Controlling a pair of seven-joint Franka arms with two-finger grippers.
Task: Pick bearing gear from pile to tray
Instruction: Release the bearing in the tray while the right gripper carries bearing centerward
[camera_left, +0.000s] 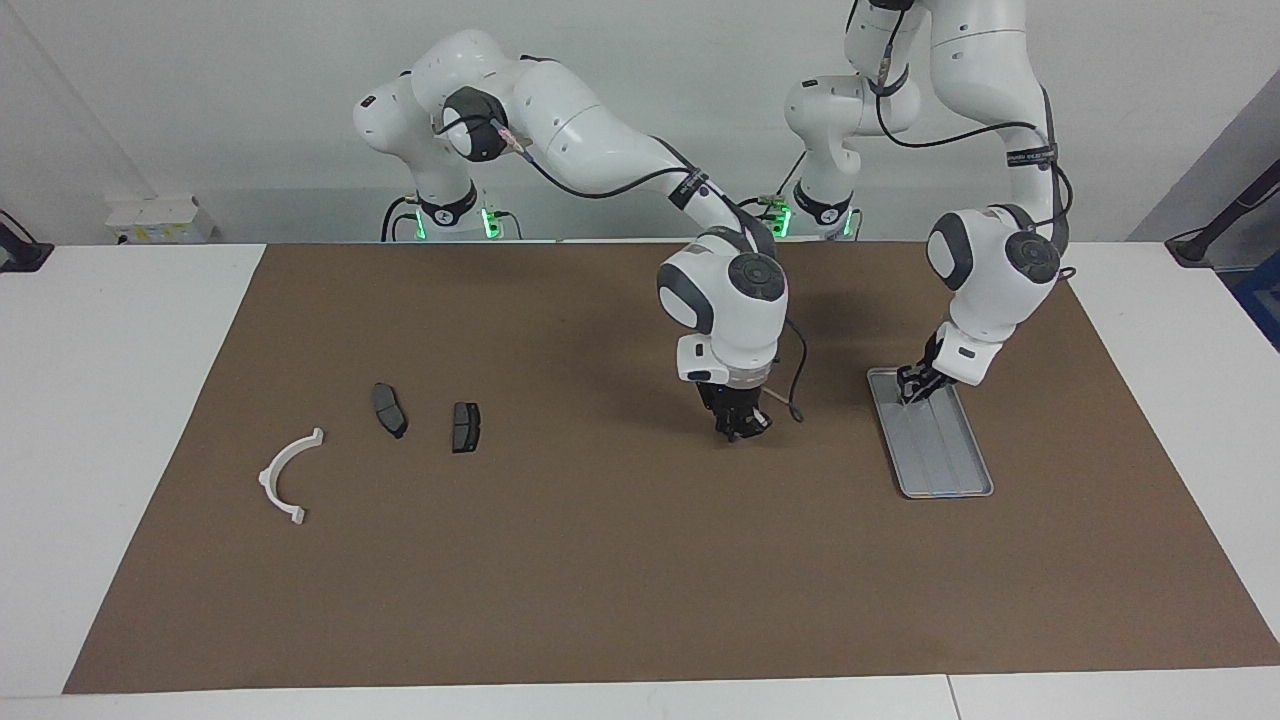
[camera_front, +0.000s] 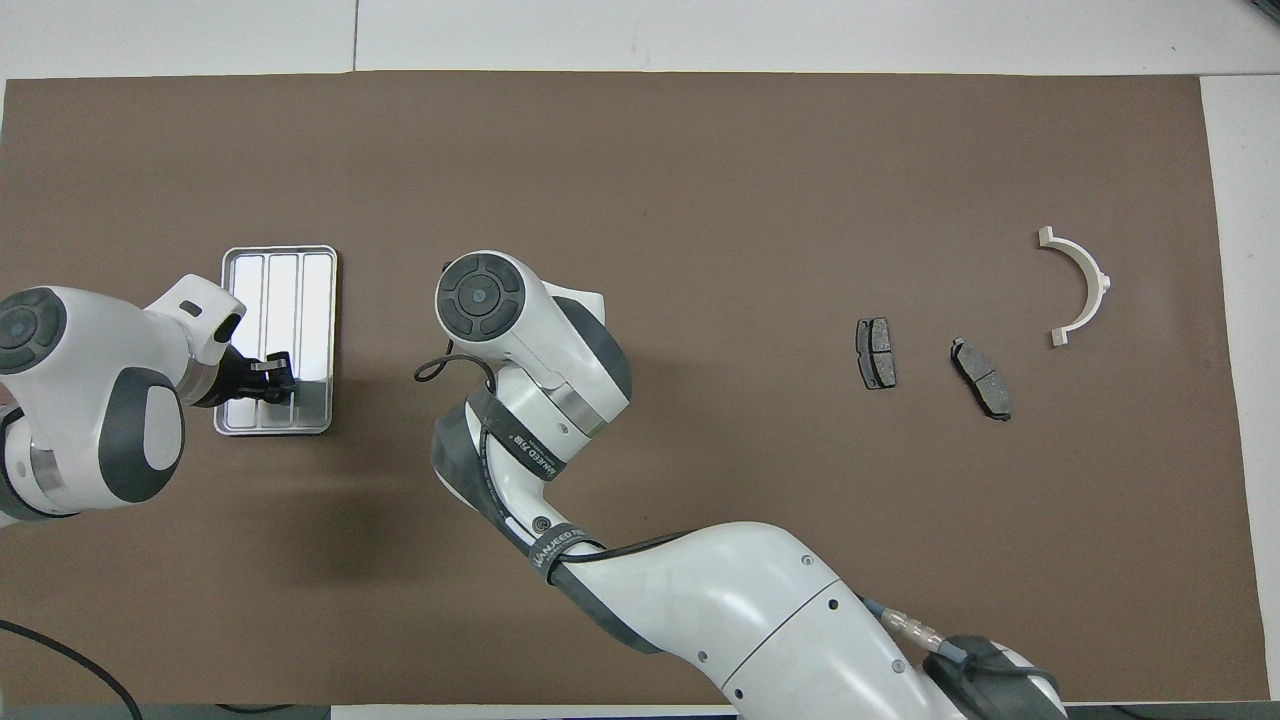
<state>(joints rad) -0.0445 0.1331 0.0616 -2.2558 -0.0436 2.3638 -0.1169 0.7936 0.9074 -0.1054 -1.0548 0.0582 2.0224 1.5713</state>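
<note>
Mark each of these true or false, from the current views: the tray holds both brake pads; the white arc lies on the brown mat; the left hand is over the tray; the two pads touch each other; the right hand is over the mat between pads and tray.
1. The tray holds both brake pads. False: both pads lie on the mat, toward the right arm's end.
2. The white arc lies on the mat. True.
3. The left hand is over the tray. True.
4. The pads touch. False: mat shows between them.
5. The right hand is over the mat between pads and tray. True.
</note>
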